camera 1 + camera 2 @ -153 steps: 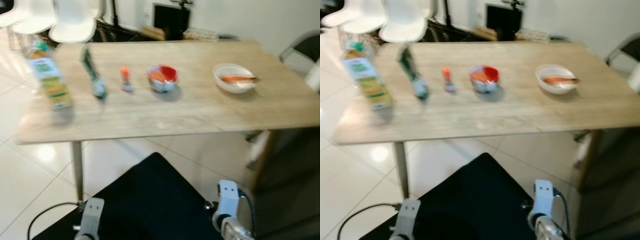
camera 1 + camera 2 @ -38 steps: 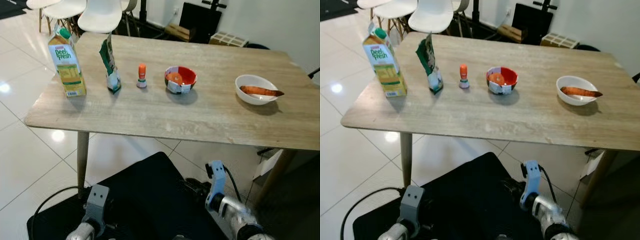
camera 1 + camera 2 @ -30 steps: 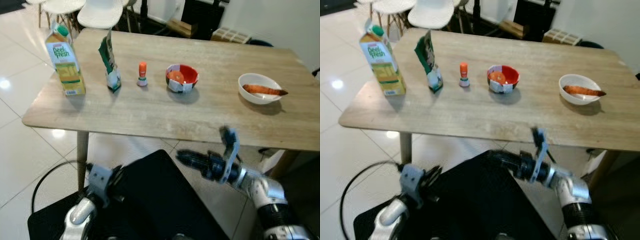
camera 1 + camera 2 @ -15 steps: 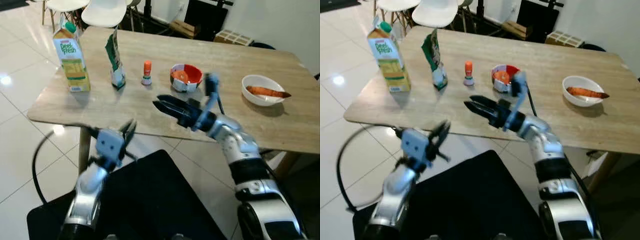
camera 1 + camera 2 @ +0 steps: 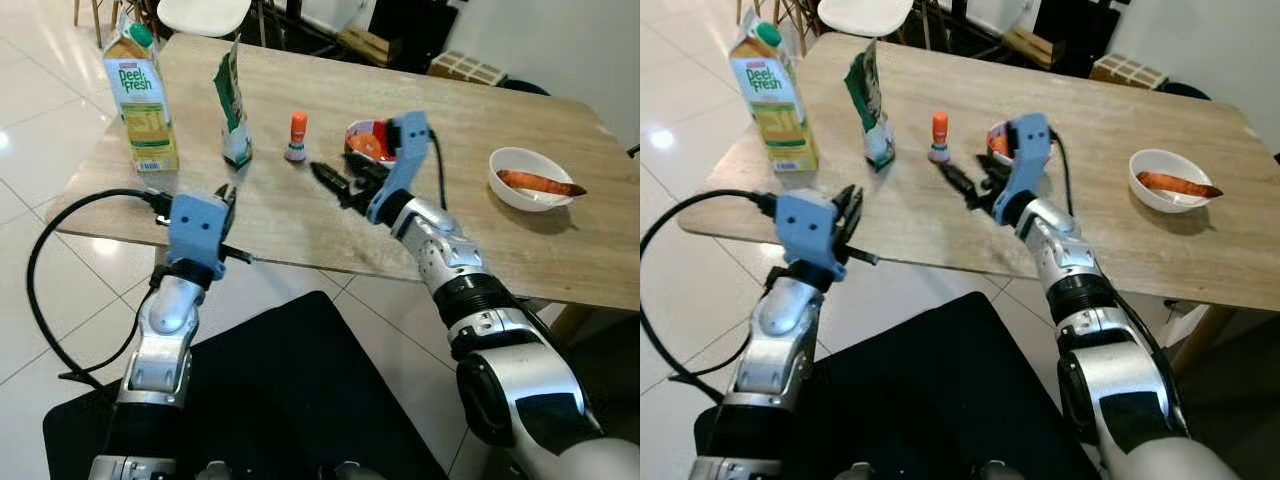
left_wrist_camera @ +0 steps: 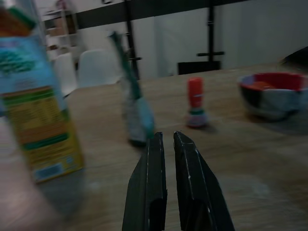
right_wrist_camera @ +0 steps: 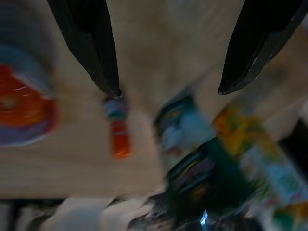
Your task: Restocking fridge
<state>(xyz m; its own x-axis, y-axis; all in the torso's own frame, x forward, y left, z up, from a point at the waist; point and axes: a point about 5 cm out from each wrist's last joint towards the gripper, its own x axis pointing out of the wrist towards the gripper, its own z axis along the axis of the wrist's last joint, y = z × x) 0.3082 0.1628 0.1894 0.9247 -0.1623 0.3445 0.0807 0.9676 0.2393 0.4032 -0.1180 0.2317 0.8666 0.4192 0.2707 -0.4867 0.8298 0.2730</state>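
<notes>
Your right gripper (image 5: pixel 325 175), jaws spread, hovers just beside the upright small bottle (image 5: pixel 297 135); the left gripper (image 6: pixel 166 142), jaws nearly pressed together, waits at the tabletop's (image 5: pixel 300 225) near edge.

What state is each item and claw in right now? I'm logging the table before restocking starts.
Juice carton: upright, cap on, near the table's left end.
Green pouch: standing upright, beside the carton.
Small orange-capped bottle: upright, capped.
Red bowl: upright, orange food inside.
White bowl: upright, holds a carrot.
Left claw: nearly shut, empty, at the table's near edge.
Right claw: open, empty, over the table.
</notes>
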